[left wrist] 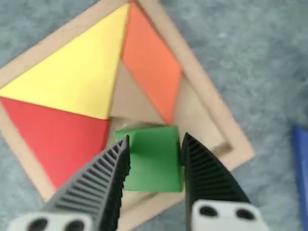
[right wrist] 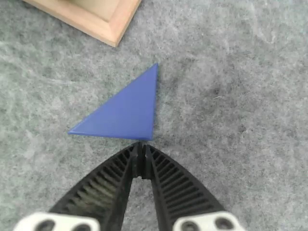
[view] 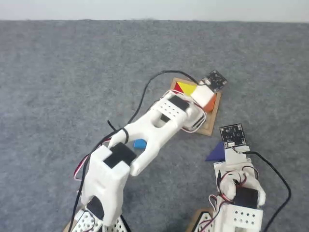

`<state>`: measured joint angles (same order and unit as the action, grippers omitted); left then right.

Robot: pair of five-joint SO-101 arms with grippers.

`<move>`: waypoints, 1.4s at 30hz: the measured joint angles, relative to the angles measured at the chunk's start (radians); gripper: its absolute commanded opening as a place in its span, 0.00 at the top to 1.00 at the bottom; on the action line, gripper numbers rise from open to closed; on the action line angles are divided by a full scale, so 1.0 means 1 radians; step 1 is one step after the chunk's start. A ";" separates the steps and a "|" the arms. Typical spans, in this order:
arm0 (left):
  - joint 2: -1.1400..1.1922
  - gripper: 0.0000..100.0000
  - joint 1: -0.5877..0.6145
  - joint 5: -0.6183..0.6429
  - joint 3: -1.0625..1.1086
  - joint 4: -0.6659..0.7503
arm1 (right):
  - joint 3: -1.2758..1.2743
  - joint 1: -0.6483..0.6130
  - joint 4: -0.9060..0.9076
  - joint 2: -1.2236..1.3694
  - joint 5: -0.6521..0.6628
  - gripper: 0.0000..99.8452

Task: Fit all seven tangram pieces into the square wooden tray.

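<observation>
Left end effector (left wrist: pixel 155 140) is seen clamped on the green square (left wrist: pixel 154 168), one finger pressed on each side of it. The square is held over the wooden tray (left wrist: pixel 214 118), near one corner and right next to the red triangle (left wrist: pixel 57 137); whether it's seated flat in there can't be told tbh. Four pieces are already laid in the tray: the red triangle, the big yellow triangle (left wrist: pixel 72 77) touching it along one edge, the orange parallelogram (left wrist: pixel 154 72) set against the yellow one, and a small tan triangle between those two. Bare wood is left showing between the orange piece and the green square.

Right end effector (right wrist: pixel 141 145) is shut with nothing in it, tips parked just beside one corner of the dark blue triangle (right wrist: pixel 127 113), which is lying flat on the grey table (right wrist: pixel 231 72), near a tray corner but apart from it.

From the high view, the left arm (view: pixel 159 125) is stretched out over the tray, and a small light blue piece (view: pixel 140 143) is spotted on the table under it, well apart from the tray
</observation>
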<state>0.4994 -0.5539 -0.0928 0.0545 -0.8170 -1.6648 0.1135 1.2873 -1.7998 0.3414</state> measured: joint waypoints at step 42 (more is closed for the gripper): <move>-0.092 0.83 0.242 -0.130 0.046 -0.098 | 0.000 0.000 0.000 0.000 0.000 0.99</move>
<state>0.4074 -0.3115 -0.2232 0.1005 -0.9152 -1.6648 0.1135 1.2873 -1.7998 0.3414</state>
